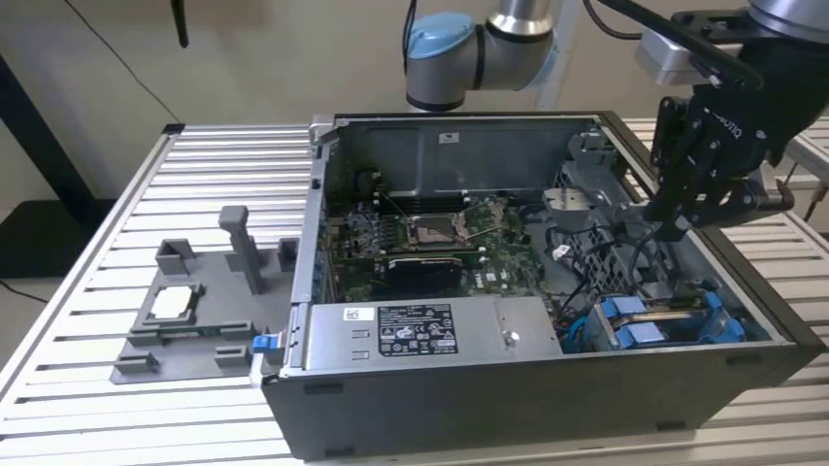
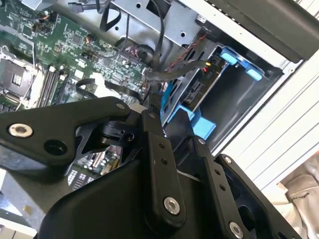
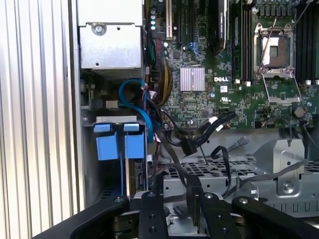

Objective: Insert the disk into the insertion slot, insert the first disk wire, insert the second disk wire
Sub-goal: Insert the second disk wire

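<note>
The disk (image 1: 674,307) sits in the insertion slot (image 1: 733,331) at the case's front corner on the exterior view's right, its blue end tabs (image 1: 632,321) facing the case interior. In the first wrist view the disk (image 3: 134,175) lies behind its blue tabs (image 3: 114,145). My gripper (image 1: 671,231) hangs inside the case just above and behind the slot, open near a black disk wire (image 1: 644,264). In the second wrist view the gripper (image 2: 153,102) is near that wire (image 2: 174,69), whose end reaches toward the disk (image 2: 199,87). The gripper (image 3: 193,187) also shows in the first wrist view.
The open case holds a green motherboard (image 1: 428,238) and a grey labelled power supply box (image 1: 414,330) along its front. Loose black cables (image 3: 204,130) lie by a perforated cage (image 3: 209,168). A grey fixture (image 1: 194,311) stands on the slatted table (image 1: 78,388).
</note>
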Tool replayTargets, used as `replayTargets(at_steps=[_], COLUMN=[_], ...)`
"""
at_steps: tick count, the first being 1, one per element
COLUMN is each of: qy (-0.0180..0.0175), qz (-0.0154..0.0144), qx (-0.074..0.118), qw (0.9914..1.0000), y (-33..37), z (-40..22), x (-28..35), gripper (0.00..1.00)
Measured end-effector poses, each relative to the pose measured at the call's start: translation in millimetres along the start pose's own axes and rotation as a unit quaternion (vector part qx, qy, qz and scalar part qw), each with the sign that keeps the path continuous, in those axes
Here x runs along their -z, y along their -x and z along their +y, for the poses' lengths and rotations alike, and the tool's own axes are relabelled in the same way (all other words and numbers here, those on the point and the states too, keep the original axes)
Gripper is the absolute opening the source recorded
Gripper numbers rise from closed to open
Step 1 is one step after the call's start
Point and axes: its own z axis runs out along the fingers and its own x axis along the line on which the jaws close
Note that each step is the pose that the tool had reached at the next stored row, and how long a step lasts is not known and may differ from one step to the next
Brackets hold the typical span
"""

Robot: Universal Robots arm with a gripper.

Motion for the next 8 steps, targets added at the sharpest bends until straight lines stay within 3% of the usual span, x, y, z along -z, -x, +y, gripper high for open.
replayTargets(at_steps=[8], qy=[-0.0032], qz=[-0.0001], qx=[0.000], qw=[0.99999], y=[10.0], z=[13.4], x=[-1.0], gripper=[0.33])
